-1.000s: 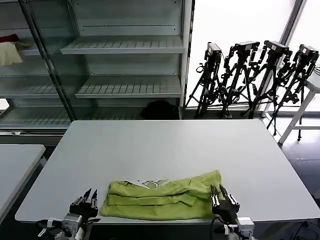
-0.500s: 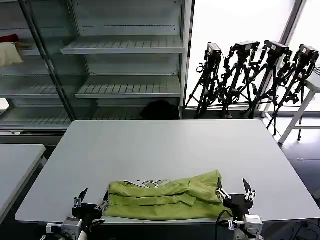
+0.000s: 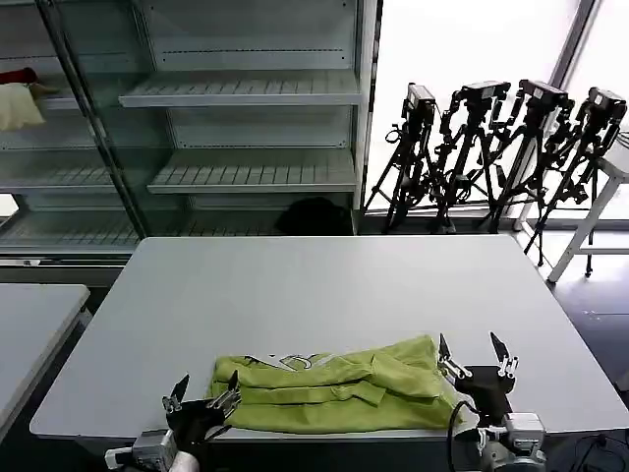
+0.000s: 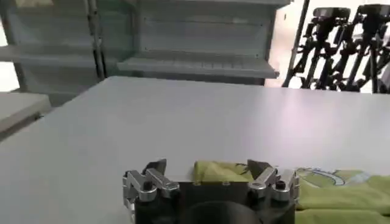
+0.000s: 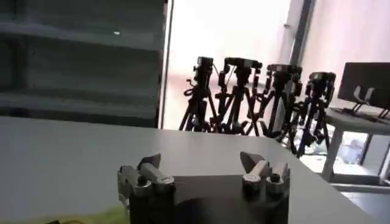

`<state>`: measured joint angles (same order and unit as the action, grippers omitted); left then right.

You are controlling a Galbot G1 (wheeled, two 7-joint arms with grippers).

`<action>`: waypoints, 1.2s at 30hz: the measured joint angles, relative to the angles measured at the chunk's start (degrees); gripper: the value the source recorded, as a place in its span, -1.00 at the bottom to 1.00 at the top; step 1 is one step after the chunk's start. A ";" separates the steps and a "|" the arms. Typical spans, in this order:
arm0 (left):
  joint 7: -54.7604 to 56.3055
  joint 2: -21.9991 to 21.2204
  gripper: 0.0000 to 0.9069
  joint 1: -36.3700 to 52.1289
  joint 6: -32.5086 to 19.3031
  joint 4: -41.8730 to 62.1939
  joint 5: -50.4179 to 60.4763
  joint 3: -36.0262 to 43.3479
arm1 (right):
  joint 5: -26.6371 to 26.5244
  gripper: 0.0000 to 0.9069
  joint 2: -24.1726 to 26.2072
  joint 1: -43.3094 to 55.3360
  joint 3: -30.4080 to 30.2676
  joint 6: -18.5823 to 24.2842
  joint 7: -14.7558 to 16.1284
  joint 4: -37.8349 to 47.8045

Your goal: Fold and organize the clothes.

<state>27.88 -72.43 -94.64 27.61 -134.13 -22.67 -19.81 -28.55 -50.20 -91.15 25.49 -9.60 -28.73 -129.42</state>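
The lime-green shirt (image 3: pixel 329 393) lies folded in a long band along the front edge of the grey table (image 3: pixel 324 285). My left gripper (image 3: pixel 203 400) is open at the shirt's left end, and in the left wrist view the green cloth (image 4: pixel 222 173) lies beyond the spread jaws of the left gripper (image 4: pixel 208 167). My right gripper (image 3: pixel 476 352) is open just past the shirt's right end, with nothing between its fingers. In the right wrist view the right gripper (image 5: pixel 200 162) faces bare tabletop, with a sliver of the shirt (image 5: pixel 73 218) at the frame's bottom edge.
A second grey table (image 3: pixel 29 324) stands to the left. Metal shelves (image 3: pixel 236 128) rise behind the table, with a cream and red bundle (image 3: pixel 20 98) on one. Several camera tripods (image 3: pixel 501 147) stand at the back right.
Both grippers have opened. The left one has moved right to the shirt's left end; the right one has moved right, off the shirt's right end.
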 measured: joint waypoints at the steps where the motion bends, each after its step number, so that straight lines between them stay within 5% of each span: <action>1: -0.15 -0.44 1.00 -0.17 -0.75 0.51 0.01 0.20 | -0.97 1.00 0.48 -0.02 0.87 1.30 1.60 0.92; 10: -2.40 -2.66 1.00 0.09 -7.90 4.49 0.71 0.50 | -8.41 1.00 3.00 -0.21 6.22 10.14 13.50 7.44; 18: -3.92 -4.42 0.98 0.56 -12.60 7.88 0.11 0.78 | -12.57 1.00 3.77 0.06 8.28 14.02 19.92 10.11; 20: -4.24 -4.57 0.71 0.56 -13.50 8.69 0.07 0.77 | -13.16 1.00 3.82 0.26 8.52 14.63 20.86 10.55; 21: -4.42 -4.62 0.31 0.56 -13.81 9.04 0.02 0.73 | -13.40 1.00 3.85 0.35 8.60 14.87 21.23 10.77; 22: -4.61 -4.65 -0.29 0.55 -14.05 9.36 -0.08 0.69 | -13.67 1.00 3.89 0.43 8.68 15.11 21.59 11.00; 25: -5.14 -4.84 -1.00 0.47 -14.86 10.09 -0.29 0.70 | -14.26 1.00 3.99 0.56 8.92 15.73 22.51 11.34; 36: -6.56 -5.32 -1.00 0.05 -17.55 12.29 0.99 2.22 | -15.31 1.00 3.74 0.56 9.49 17.42 24.24 12.08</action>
<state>21.32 -77.75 -94.59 10.06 -121.84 -21.68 -17.59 -43.86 -46.46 -90.60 34.98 7.83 -4.49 -117.34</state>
